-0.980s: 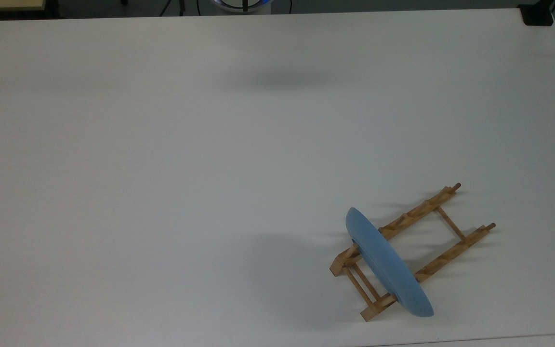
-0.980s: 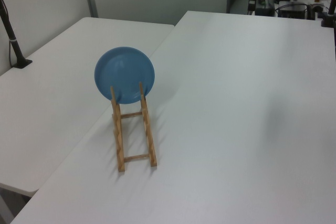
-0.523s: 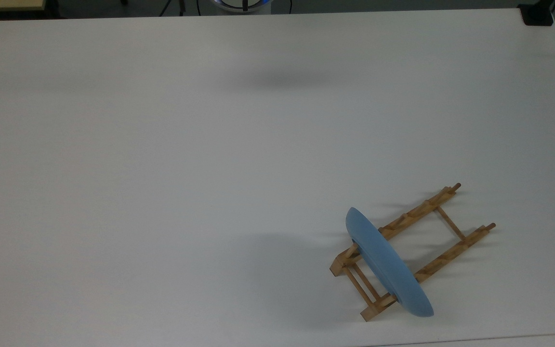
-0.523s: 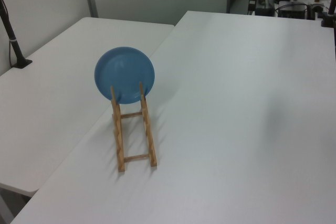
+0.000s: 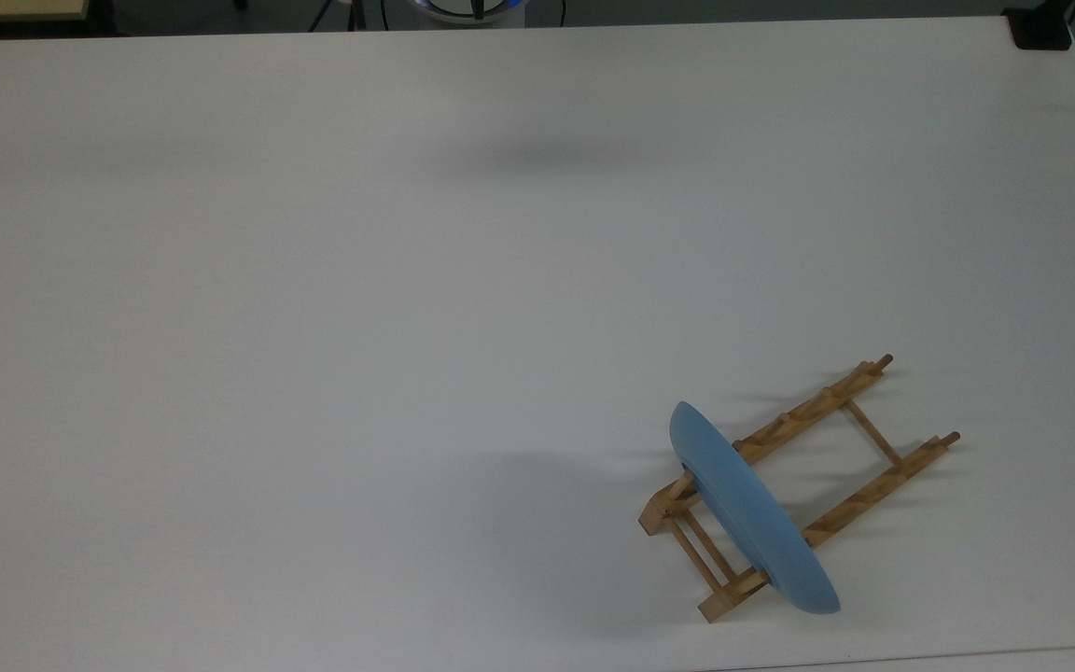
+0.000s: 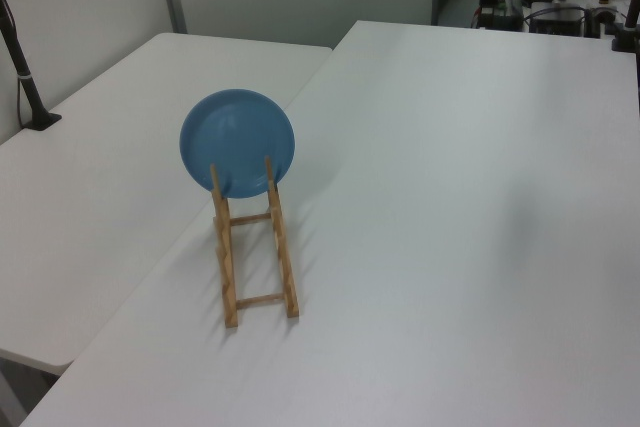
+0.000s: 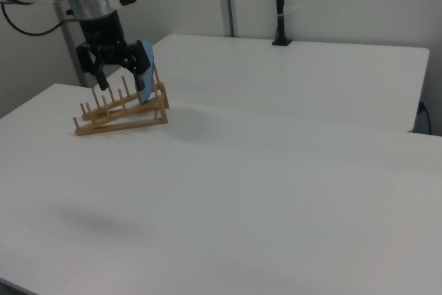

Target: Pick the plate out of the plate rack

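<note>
white table (image 5: 314, 327), second white table (adjoining) (image 6: 90, 177), black pole (image 7: 279, 1)

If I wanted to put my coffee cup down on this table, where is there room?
Nearly anywhere. The white table is bare from its far edge down to the rack, which stands by the top view's lower right corner holding the plate. That corner is the crowded spot; the right view shows the gripper there, fingers open.

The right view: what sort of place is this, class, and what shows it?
Probably a robotics lab or workshop: a robot arm with its gripper hangs over a bare white table, where a plate stands in a wooden rack, with partition walls behind.
</note>
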